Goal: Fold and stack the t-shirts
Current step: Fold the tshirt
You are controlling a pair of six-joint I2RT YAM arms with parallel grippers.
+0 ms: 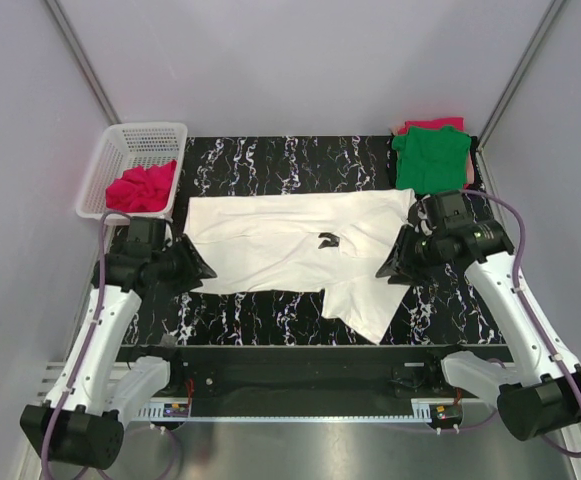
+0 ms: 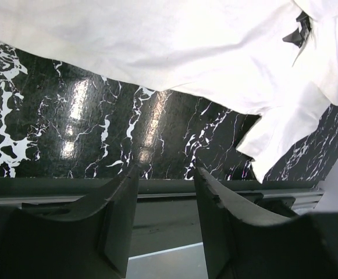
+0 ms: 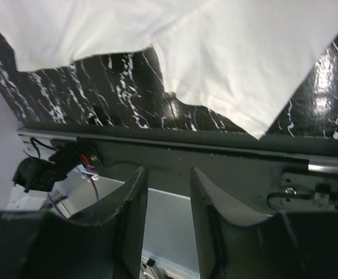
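White shirt [image 1: 290, 245] partly folded on worktop [image 1: 270, 160] centre, ready for me to fold further. Left pincer [image 1: 203, 269] and right pincer [image 1: 385, 269] flank it, both half-open, empty. Green shirt [image 1: 430, 158] folded far right, likely my stack spot.

A robot lab booth: plain grey walls [image 1: 300, 60] enclose a black marbled table [image 1: 270, 160].
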